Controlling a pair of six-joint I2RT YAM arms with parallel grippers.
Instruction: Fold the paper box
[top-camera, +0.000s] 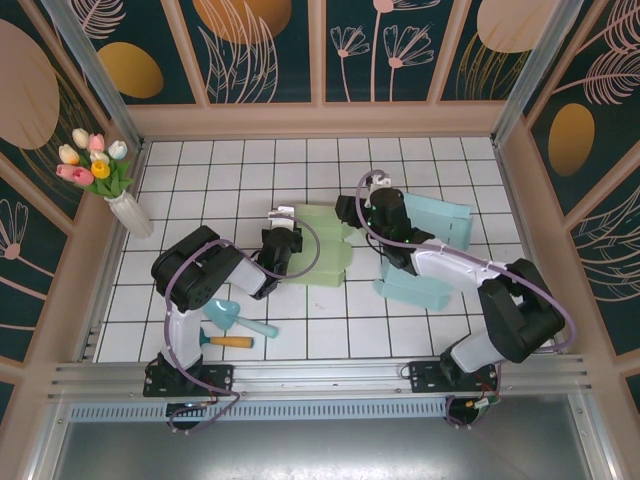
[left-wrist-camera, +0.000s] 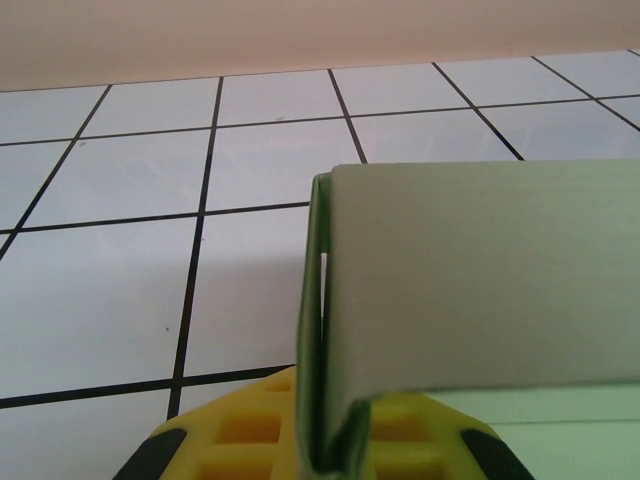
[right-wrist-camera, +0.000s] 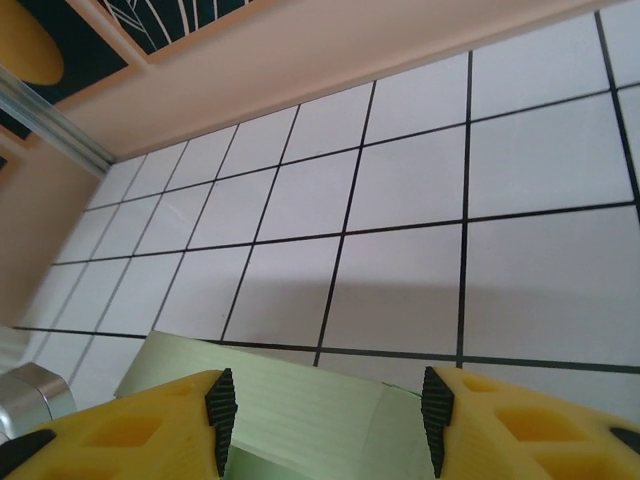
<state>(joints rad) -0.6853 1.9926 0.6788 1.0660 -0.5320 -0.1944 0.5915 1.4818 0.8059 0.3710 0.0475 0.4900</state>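
The pale green paper box (top-camera: 322, 255) lies partly folded at the middle of the tiled table. My left gripper (top-camera: 283, 243) is shut on its left edge. In the left wrist view, a folded green wall of the paper box (left-wrist-camera: 480, 280) stands upright, pinched between the yellow fingers (left-wrist-camera: 240, 440) of the left gripper (left-wrist-camera: 335, 450). My right gripper (top-camera: 350, 214) hovers at the box's far right corner. Its jaws are open in the right wrist view, where the right gripper (right-wrist-camera: 328, 425) has nothing between its black pads (right-wrist-camera: 220, 415). A green panel of the paper box (right-wrist-camera: 290, 405) lies just below it.
One teal unfolded box lies on the right, beneath the right arm. A teal scoop (top-camera: 228, 315) and an orange-handled tool (top-camera: 228, 342) lie by the left arm's base. A vase of tulips (top-camera: 128, 208) stands at far left. Walls enclose the table.
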